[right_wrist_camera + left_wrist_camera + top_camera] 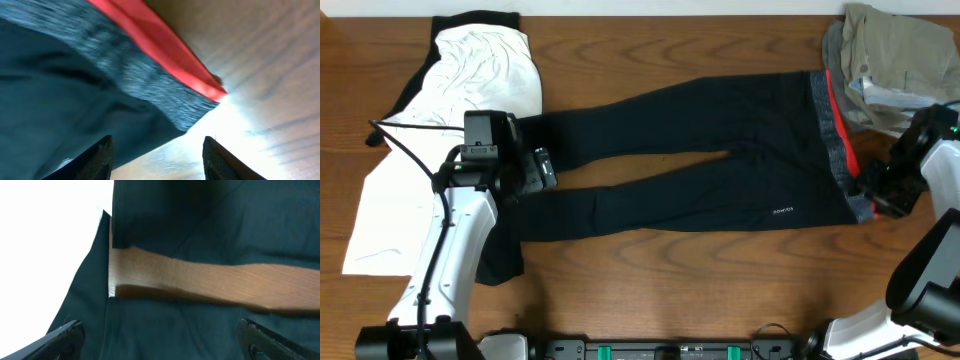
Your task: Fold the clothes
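Wooden table (670, 285) holds black pants (720, 195) flat across centre, grey red-edged waistband (830, 135) at 3 o'clock, legs toward 9; bare wood at 6. Left gripper (160, 335) spread wide over legs, right gripper (157, 150) parted beside waistband corner.

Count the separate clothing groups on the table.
3: black pants spread across the middle, white garment at the left, khaki-beige pile in the far right corner. The pile may hide more pieces.

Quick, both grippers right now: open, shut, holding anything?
Left gripper: open, empty, over the long black stretch pants.
Right gripper: open, empty, beside their grey red-edged waistband.
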Controlling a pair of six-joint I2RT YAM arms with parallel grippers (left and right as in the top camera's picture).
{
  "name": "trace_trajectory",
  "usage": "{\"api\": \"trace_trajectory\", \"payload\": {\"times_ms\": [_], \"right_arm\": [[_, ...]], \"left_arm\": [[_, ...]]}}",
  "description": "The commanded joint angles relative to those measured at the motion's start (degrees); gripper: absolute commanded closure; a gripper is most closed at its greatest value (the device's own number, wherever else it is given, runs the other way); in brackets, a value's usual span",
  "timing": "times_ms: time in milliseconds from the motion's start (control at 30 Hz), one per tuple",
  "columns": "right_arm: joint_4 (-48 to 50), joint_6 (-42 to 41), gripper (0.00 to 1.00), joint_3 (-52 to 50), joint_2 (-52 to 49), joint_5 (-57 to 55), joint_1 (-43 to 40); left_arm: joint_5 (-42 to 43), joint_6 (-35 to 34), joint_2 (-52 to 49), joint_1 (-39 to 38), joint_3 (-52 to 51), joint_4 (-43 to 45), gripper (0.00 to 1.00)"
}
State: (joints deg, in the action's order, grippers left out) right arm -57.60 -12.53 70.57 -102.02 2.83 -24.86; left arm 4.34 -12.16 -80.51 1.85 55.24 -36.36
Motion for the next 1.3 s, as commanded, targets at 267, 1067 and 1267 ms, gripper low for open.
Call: {"api": "trace_trajectory", "payload": {"times_ms": [267, 1067, 1267], "right_arm": [[-7.3, -5.5, 0.51, 1.9, 13.6, 2.7, 3.0], [10.4, -16.2, 0.6, -15.2, 13.9, 0.2, 3.0], [11.6, -16.2, 0.6, -15.7, 13.9, 0.2, 3.0]], "left_arm": [[2.3, -7.6, 15.0, 0.1, 0.4, -14.1, 0.02], [-7.3, -50.9, 6.9, 0.1, -22.1, 3.6, 0.19], [-7.3, -56.3, 2.8, 0.1, -22.1, 4.8, 0.28]]}}
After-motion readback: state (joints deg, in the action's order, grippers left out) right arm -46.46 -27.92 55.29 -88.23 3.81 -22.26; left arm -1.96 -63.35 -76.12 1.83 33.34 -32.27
